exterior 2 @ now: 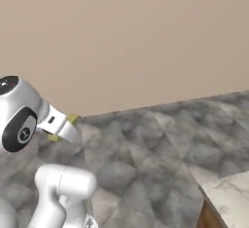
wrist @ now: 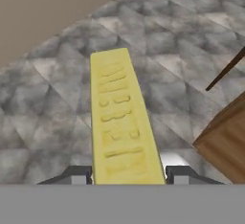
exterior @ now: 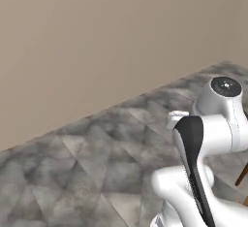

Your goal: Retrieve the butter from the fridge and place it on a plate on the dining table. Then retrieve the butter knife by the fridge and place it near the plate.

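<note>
Your left base view looks forward and down from behind the white jointed robot arm (exterior: pixel 203 143), which rises at its lower right; your right base view does the same with the arm at its lower left. Both share the grey marbled tile floor (exterior: pixel 87 172) and plain beige wall (exterior: pixel 97 37). Your hand view looks along the long yellow embossed butter stick (wrist: pixel 119 122), close over that floor.

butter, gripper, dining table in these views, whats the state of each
butter: held between the gripper's fingers, carried above the grey stone-pattern floor, one end sticking out past the fingertips
gripper: shut on the butter, one finger on each side of the stick
dining table: one marbled corner in sight in the right base view, nothing on that part
</note>
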Motion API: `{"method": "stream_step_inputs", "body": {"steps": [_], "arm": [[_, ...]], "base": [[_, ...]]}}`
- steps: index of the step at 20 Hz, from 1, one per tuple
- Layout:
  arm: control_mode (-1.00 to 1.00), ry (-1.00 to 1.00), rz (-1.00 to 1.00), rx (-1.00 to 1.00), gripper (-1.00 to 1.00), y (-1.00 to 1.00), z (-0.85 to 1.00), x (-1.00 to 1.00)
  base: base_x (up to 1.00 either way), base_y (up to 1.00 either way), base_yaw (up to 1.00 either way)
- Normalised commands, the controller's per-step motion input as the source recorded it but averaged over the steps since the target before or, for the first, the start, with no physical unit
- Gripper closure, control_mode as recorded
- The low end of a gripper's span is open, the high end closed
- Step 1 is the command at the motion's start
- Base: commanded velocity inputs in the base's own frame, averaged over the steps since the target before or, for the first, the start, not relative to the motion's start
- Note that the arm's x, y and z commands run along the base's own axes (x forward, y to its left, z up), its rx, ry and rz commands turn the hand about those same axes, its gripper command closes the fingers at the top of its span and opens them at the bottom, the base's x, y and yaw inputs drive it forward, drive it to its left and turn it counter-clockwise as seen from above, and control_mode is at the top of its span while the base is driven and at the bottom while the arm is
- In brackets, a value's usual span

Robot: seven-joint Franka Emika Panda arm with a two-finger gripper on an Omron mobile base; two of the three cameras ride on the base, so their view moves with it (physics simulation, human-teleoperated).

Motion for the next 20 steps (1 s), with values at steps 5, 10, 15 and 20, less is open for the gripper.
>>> {"method": "stream_step_inputs", "body": {"steps": [5, 10, 15, 20], "arm": [[1.0, 0.0, 0.0, 0.0, 1.0, 0.0, 0.0, 0.0], [1.0, 0.0, 0.0, 0.0, 1.0, 0.0, 0.0, 0.0], [1.0, 0.0, 0.0, 0.0, 1.0, 0.0, 0.0, 0.0], [1.0, 0.0, 0.0, 0.0, 1.0, 0.0, 0.0, 0.0]], "base": [[0.88, 0.73, -0.69], [0.89, 0.63, -0.71], [0.86, 0.71, -0.71], [1.0, 0.61, -0.66]]}}
